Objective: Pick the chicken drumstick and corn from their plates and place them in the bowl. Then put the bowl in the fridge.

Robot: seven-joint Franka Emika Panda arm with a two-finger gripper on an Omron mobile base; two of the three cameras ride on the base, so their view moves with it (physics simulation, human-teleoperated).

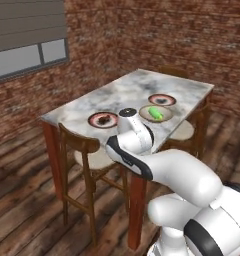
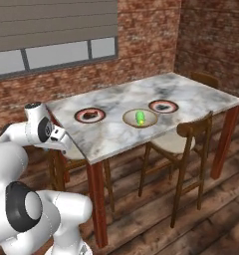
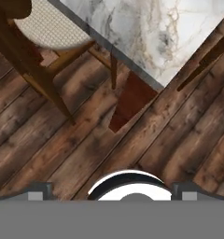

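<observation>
Hanging over the wood floor (image 3: 62, 149), the gripper (image 3: 112, 190) points down with its two fingers (image 3: 39, 189) spread wide apart, and nothing is held between them. In the hand view a corner of the table (image 1: 127, 90) sits above it, with a red-brown table leg (image 3: 130, 100) going down to the floor. A chair (image 1: 82, 145) with a pale round seat is tucked in beside that corner.

The white arm (image 1: 142, 150) bends in front of the near edge of the table. The table top looks like grey and white marble.

On the table, the nearest thing is a plate (image 1: 94, 120) with a red ring. The chicken drumstick (image 1: 107, 119) lies on it, small and dark.

Just past it, near the middle of the table, is the tan bowl (image 1: 164, 116). The green corn (image 1: 154, 112) lies inside the bowl.

A little farther back is the second plate (image 1: 162, 100). It has only its dark pattern in the middle.

Another chair (image 2: 183, 134) stands at the long side of the table, near the bowl. A third chair (image 2: 203, 78) peeks up behind the far end.

Behind it all is a red brick wall (image 2: 146, 35) with a window (image 2: 47, 52) and grey blinds.
</observation>
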